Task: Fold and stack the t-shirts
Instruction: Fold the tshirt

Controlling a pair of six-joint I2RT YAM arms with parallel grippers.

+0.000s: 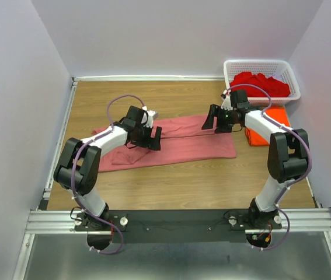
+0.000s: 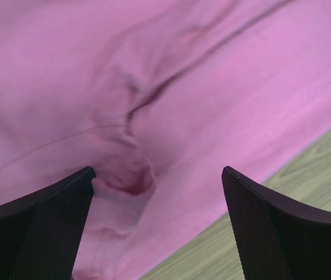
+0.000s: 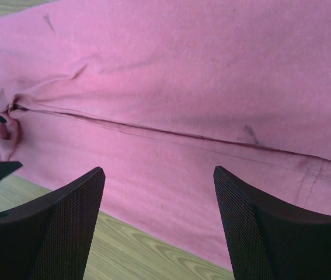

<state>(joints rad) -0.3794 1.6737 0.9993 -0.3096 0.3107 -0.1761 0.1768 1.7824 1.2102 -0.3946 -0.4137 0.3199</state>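
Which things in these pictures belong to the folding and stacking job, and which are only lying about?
Belong to the job:
salmon-pink t-shirt, spread flat under both arms
orange t-shirt, at the right
red t-shirts, heaped

Only lying about:
white lattice basket, holding the red ones
wooden table

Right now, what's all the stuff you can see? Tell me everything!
pink t-shirt: one, faded salmon-pink, folded long, middle of table.
orange t-shirt: one, bright orange, right side, near the basket.
red t-shirts: heap, count unclear, deep red, inside the basket.
basket: one, white, far right corner.
table: one, brown wood, under everything.
left pincer: one, black, open over the pink t-shirt.
right pincer: one, black, open over the pink t-shirt.
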